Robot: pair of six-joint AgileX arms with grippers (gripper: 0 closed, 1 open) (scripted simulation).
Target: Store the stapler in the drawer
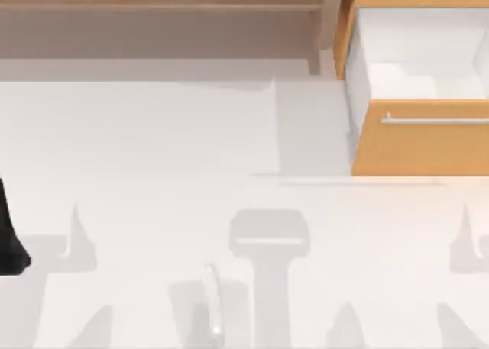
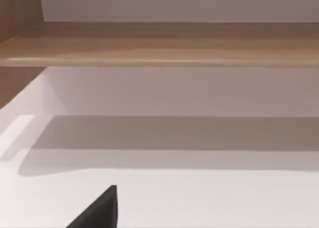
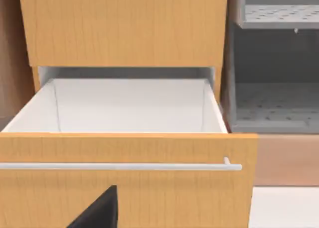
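Top view puts the small, narrow, pale grey-white glossy stapler (image 1: 212, 302) low on the white bench (image 1: 153, 158), toward six o'clock from its middle, its long axis running from twelve to six with a rounded end nearest the camera's bottom edge. The open box drawer with an orange-tan wood front (image 1: 420, 147), a thin silver bar handle (image 1: 435, 121) and smooth white inner walls sits at about two o'clock from the stapler, well apart from it. The left arm (image 1: 11, 246) shows as a dark shape at the bench's nine o'clock edge, so I judge it the nearer candidate, with the stapler lying toward four o'clock from it. Whether either gripper is open or closed, I cannot tell. Right wrist view faces the drawer front squarely, its white cavity bare. Left wrist view looks toward the long brown wooden shelf (image 2: 164, 43), matte and straight-grained.
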